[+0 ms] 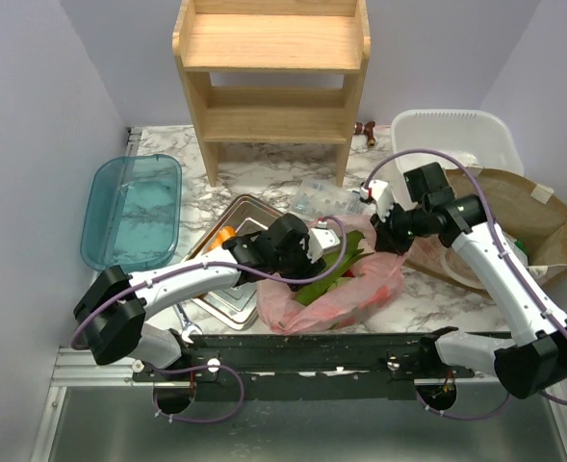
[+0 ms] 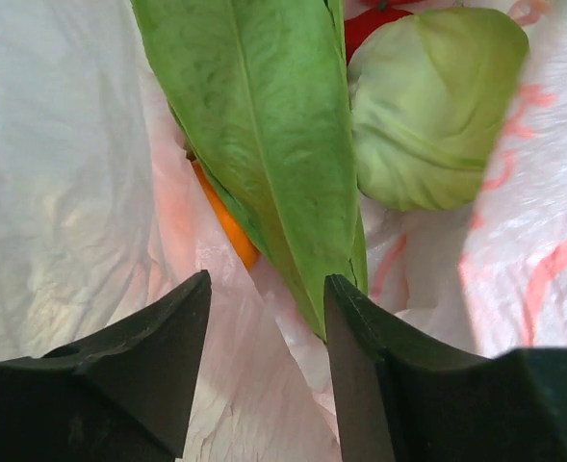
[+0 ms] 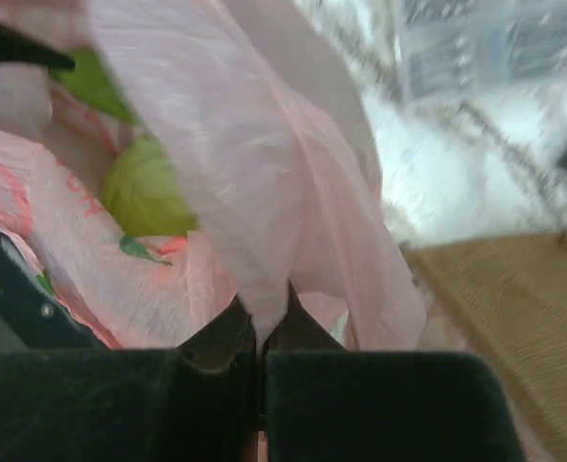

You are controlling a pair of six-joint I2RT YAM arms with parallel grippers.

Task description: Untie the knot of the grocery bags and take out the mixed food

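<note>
The pink grocery bag (image 1: 346, 294) lies open at the table's near middle. Long green leaves (image 1: 326, 279) show through its mouth. My left gripper (image 1: 302, 252) is open inside the bag mouth. In the left wrist view its jaws (image 2: 267, 289) stand apart over pink film, just short of a long green leaf (image 2: 264, 125), a pale-green cabbage (image 2: 427, 115), a carrot (image 2: 230, 226) and a bit of red pepper (image 2: 370, 24). My right gripper (image 1: 384, 229) is shut on a strip of the bag's film (image 3: 264, 192) and holds it up; the cabbage (image 3: 148, 192) sits below. No tied knot shows.
A steel tray (image 1: 254, 205) lies left of the bag, under my left arm. A teal bin (image 1: 134, 212) is at far left, a wooden shelf (image 1: 273, 77) at the back, a white bin (image 1: 456, 135) and a brown paper bag (image 1: 528, 217) at right.
</note>
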